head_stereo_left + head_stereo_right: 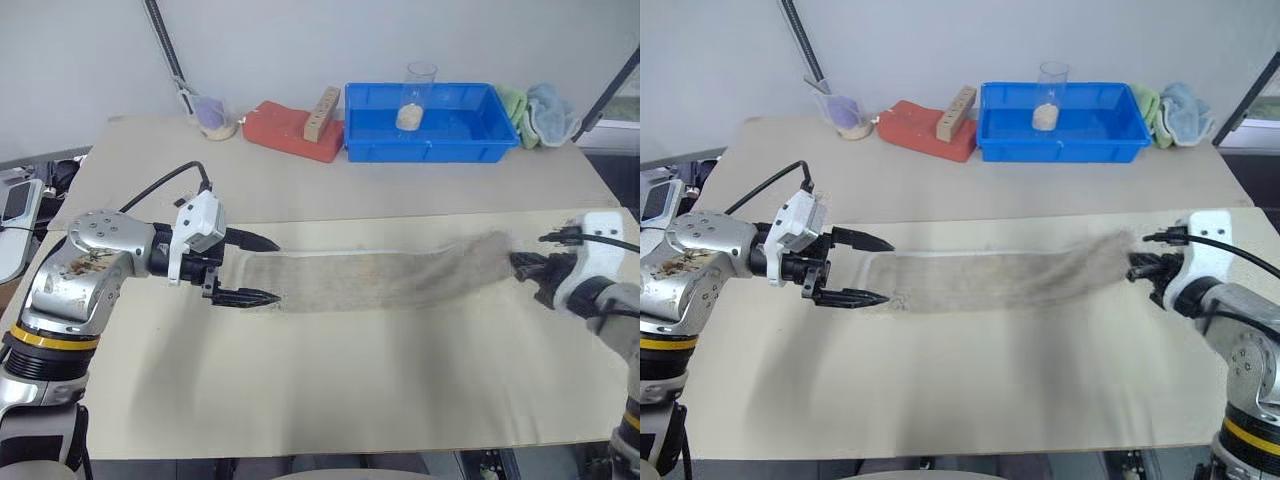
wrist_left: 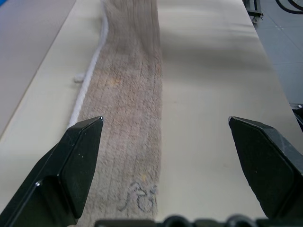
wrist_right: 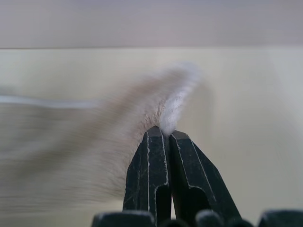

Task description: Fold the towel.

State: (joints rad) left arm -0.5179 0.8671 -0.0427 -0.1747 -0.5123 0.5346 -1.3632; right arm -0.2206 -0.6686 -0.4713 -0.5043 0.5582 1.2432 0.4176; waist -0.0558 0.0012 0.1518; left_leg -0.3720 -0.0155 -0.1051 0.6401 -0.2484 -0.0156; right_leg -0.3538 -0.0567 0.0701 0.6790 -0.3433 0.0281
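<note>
1. Lying as a long narrow band across the middle of the worktop [image 1: 330, 390], from 9 o'clock to 3 o'clock: the towel [image 1: 380, 280], seemingly already folded lengthwise into a strip.
2. Lifting off the worktop at the 3 o'clock end, pinched by the right gripper [image 3: 168, 137], jaws clamped together on the white edging.
3. Hovering at the 9 o'clock end: the left gripper [image 1: 255, 270], jaws wide apart, straddling the towel's end without clamping it; small dark printed mark [image 2: 139, 196] lying between them.
4. Judging progress: about midway; probably remaining, bringing one end over onto the other and flattening.
5. Counting along the 12 o'clock edge: one blue tray [image 1: 470, 135] holding one clear cup [image 1: 419, 95], one red block [image 1: 290, 130] carrying one wooden piece [image 1: 322, 113], one small cup with purple contents [image 1: 213, 115], one green cloth [image 1: 513, 100], one light blue cloth [image 1: 552, 112].
6. Counting task things: one towel, two grippers.
</note>
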